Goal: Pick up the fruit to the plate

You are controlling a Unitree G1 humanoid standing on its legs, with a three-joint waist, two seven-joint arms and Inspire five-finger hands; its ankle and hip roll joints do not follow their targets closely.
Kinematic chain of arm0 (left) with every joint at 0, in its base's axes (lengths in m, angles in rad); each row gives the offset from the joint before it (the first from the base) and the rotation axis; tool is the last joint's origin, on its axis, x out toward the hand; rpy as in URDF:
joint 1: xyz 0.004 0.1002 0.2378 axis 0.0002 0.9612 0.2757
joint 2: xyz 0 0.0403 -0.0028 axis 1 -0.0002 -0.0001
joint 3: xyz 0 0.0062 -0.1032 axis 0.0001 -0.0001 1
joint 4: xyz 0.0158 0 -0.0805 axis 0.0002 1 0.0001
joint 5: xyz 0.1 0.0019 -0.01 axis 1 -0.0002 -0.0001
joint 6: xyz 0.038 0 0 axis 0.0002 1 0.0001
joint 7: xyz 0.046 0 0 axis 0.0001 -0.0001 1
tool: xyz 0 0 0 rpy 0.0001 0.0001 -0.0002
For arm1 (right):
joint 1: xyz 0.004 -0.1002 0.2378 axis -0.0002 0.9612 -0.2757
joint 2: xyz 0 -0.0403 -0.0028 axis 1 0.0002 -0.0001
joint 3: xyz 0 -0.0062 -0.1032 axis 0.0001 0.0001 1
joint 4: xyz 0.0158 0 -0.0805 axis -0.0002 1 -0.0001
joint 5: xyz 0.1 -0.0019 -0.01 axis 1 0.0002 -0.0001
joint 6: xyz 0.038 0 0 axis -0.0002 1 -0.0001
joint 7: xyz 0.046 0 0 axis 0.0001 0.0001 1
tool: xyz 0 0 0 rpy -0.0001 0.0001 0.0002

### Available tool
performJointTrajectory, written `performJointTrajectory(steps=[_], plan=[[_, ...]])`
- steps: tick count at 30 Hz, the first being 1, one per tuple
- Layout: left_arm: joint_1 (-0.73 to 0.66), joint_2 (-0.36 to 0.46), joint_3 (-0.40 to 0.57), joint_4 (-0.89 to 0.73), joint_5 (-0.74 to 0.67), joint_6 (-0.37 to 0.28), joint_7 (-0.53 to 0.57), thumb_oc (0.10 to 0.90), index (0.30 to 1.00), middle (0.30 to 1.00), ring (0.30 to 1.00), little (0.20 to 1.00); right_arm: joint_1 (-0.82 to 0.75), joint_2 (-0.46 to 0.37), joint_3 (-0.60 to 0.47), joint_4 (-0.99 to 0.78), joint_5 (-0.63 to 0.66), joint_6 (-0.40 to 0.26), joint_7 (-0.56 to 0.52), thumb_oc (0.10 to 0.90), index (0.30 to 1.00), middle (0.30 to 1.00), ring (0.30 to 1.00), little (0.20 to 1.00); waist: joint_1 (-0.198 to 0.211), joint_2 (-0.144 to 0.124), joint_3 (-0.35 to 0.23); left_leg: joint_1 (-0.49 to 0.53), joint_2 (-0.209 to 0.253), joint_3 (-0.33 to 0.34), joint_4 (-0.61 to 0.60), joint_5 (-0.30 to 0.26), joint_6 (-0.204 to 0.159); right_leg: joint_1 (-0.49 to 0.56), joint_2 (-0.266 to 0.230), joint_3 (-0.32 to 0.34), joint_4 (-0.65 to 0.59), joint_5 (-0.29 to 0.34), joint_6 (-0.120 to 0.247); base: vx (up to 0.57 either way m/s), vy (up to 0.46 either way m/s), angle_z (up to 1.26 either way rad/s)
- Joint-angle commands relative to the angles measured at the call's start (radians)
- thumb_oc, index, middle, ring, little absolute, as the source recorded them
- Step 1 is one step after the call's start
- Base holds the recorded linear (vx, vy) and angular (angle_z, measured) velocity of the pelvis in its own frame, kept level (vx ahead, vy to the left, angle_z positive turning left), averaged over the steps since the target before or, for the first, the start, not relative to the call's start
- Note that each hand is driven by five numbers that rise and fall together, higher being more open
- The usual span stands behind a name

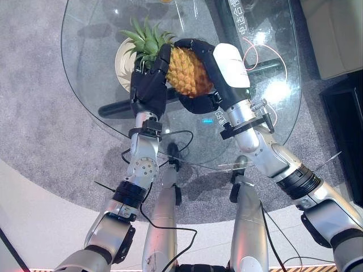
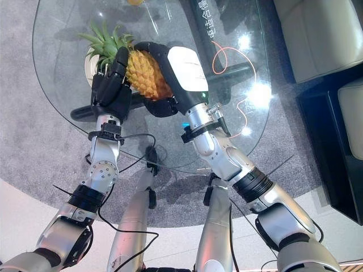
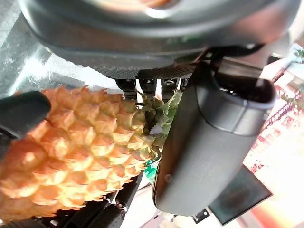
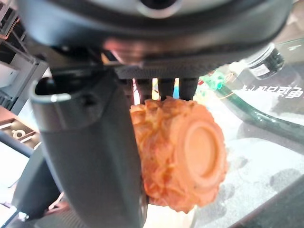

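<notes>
Right hand [image 1: 207, 79] curls round the pineapple [image 1: 187, 71], left hand still open beside it, its leafy end pointing over the plate [image 1: 122, 65].

White characters run along the glass table [image 1: 96, 68], too small to read.

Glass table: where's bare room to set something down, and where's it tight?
The round glass table is bare along its left rim beside the pale round plate, and at the right around the red cable loop. Crowded at the middle: the open left hand is by the leaves and the right hand clasps the orange pineapple beside the plate.
</notes>
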Motion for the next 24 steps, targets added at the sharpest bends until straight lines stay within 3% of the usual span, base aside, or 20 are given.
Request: performJointTrajectory(steps=[1,2,3,24], plan=[[-0.133,0.017,0.019,-0.183,0.038,-0.121,-0.062,0.267,0.444,0.444,0.444,0.367,-0.152,0.015,0.033,-0.183,-0.061,-0.151,0.000,0.100,0.300,0.300,0.300,0.200,0.015,-0.039,-0.024,0.042,-0.055,0.052,0.061,-0.138,0.009,0.097,0.045,-0.073,-0.233,0.117,-0.014,0.00,0.000,0.00],[-0.136,0.018,0.020,-0.184,0.039,-0.121,-0.061,0.136,0.331,0.331,0.331,0.236,-0.156,0.015,0.032,-0.183,-0.061,-0.152,0.000,0.100,0.300,0.300,0.300,0.200,0.016,-0.039,-0.024,0.035,-0.055,0.052,0.060,-0.132,0.010,0.091,0.046,-0.073,-0.236,0.124,-0.015,0.00,0.000,0.00],[-0.138,0.019,0.019,-0.186,0.042,-0.121,-0.059,0.100,0.300,0.300,0.300,0.200,-0.156,0.013,0.032,-0.185,-0.062,-0.156,0.004,0.100,0.300,0.300,0.300,0.200,0.015,-0.039,-0.024,0.034,-0.055,0.051,0.060,-0.132,0.009,0.090,0.046,-0.073,-0.236,0.125,-0.015,0.00,0.000,0.00],[-0.130,0.010,0.028,-0.186,0.066,-0.167,-0.057,0.100,0.300,0.300,0.300,0.200,-0.137,0.025,0.012,-0.180,-0.054,-0.129,-0.051,0.100,0.300,0.300,0.300,0.200,0.014,-0.040,-0.024,0.031,-0.059,0.048,0.076,-0.146,0.010,0.085,0.046,-0.070,-0.220,0.113,-0.016,0.00,0.000,0.00]])
